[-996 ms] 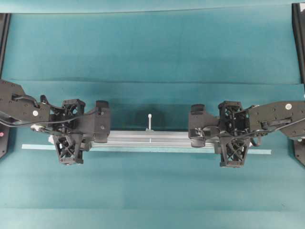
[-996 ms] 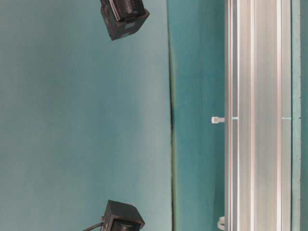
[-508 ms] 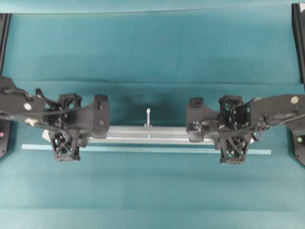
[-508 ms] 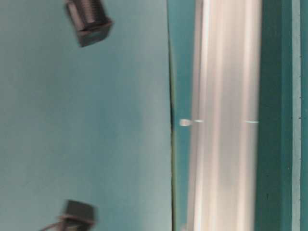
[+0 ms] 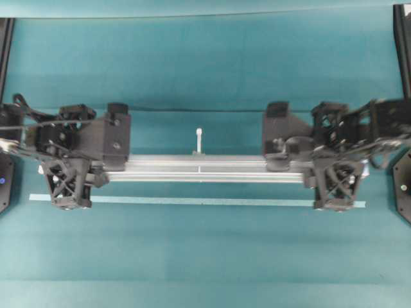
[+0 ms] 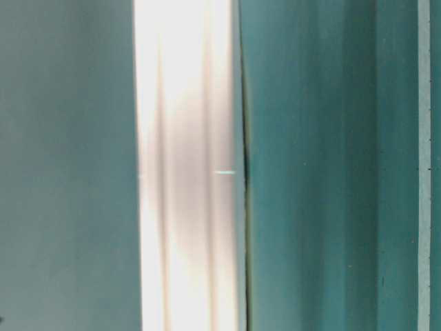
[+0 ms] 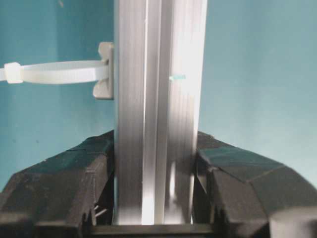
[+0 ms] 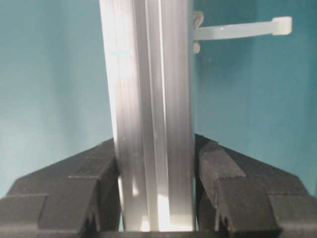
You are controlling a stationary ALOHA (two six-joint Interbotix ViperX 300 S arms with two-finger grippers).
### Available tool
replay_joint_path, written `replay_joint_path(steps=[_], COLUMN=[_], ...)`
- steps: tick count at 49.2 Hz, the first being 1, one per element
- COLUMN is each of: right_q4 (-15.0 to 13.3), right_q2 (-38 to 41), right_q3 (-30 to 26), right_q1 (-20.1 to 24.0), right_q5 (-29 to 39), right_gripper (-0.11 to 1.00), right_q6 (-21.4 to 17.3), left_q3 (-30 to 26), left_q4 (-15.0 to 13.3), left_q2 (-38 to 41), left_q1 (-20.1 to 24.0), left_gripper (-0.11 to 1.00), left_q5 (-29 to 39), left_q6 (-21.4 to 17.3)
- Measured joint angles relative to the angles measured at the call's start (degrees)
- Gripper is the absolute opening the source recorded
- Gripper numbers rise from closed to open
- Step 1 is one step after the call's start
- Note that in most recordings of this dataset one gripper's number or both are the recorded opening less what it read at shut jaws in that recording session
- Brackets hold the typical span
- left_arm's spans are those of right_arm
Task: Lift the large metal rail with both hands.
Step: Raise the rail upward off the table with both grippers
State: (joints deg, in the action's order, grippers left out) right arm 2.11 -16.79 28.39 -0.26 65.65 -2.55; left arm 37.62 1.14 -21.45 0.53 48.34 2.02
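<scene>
One large metal rail (image 5: 199, 171) spans two pincers: left gripper (image 5: 67, 183) and right gripper (image 5: 335, 186) each clamp an end. One teal strip (image 5: 192, 201) lies just beside them. Only wrist and overhead views show a cable tie (image 7: 59, 72).

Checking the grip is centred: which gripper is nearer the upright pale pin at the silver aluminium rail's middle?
Right, slightly. The pin stands between the left gripper and right gripper, both clamped on the rail.
</scene>
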Motion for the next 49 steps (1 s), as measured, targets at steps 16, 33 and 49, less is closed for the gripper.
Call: replay_joint_path(steps=[16,33,49], right_q4=[1.23,1.58,1.85], right_q2=[-0.44,0.79,1.41], right_q3=[-8.35,-19.16,-22.85], right_q1=[-0.09,1.14,1.49], right_q5=[10.28,20.83,24.35], right_gripper=[0.38,0.38,0.38], right_q6=[-0.09,-2.90,-3.52], left_q3=[-8.96,-17.14,-24.35], left_q4=[0.00,-0.09,-0.09], left_q2=[-2.72,-2.81,-0.26], left_q1=[-0.26,-1.49,-1.67], left_gripper=[0.36,0.36,0.36], left_q5=[10.11,20.13,27.42], left_q6=[0.00,0.26,0.18])
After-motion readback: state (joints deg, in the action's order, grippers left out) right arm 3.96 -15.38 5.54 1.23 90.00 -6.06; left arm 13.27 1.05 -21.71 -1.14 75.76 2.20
